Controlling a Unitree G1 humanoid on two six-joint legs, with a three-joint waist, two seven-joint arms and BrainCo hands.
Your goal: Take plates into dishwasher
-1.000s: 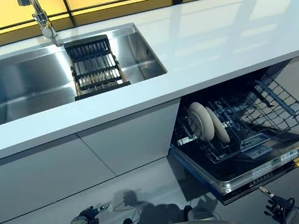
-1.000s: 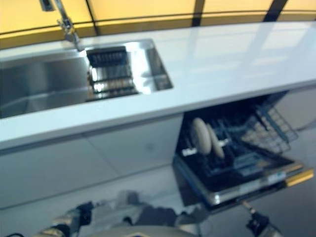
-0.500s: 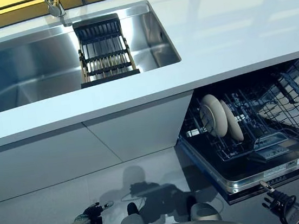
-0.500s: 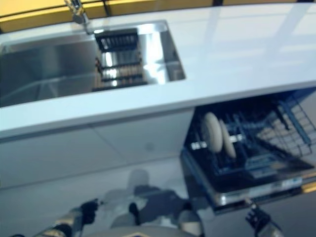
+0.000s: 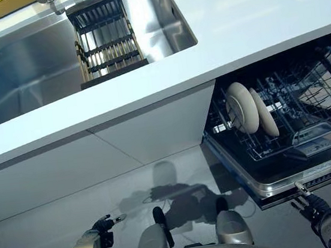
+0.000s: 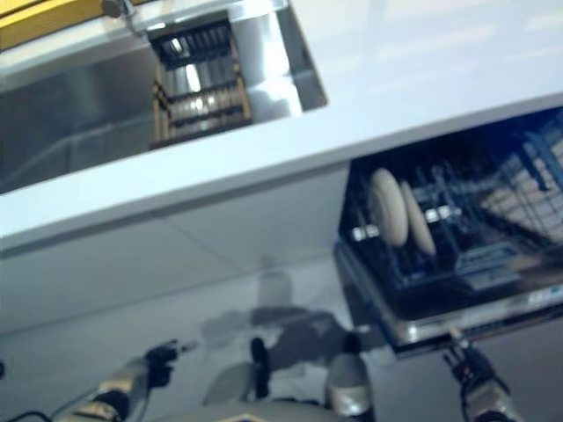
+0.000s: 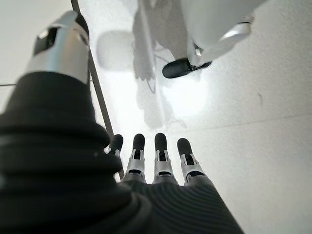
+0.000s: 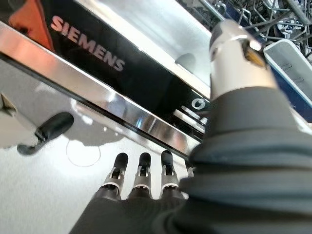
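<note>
Left hand point(image 7: 146, 165): I hold it low at my left side over the floor point(image 5: 40, 236). Fingers straight and relaxed, thumb apart. It holds nothing and touches nothing.
Sink point(image 5: 20, 75): set in the counter point(image 5: 248, 11) to the left. A dark drain rack point(image 5: 104, 44) sits across it. I see no plates in the rack or basin.
Plates point(image 5: 243, 107): two stand upright on edge, side by side, in the lower rack point(image 5: 287, 127) of the dishwasher, toward its left end.
Dishwasher door point(image 5: 316, 172): folded down, with the rack pulled out over it.
Right hand point(image 8: 141, 178): I hold it low at my right, just beside the front edge of the door, not touching it as far as I can tell. Fingers straight, thumb extended. It is empty.
Step in hand: judged as checking for remaining plates, or finishing up.
Method: scan the sink and counter before any reach. If none remain, keep both hands clear of the door edge and rack wires. For any further plate, I slot it upright beside the two, without knocking them.
</note>
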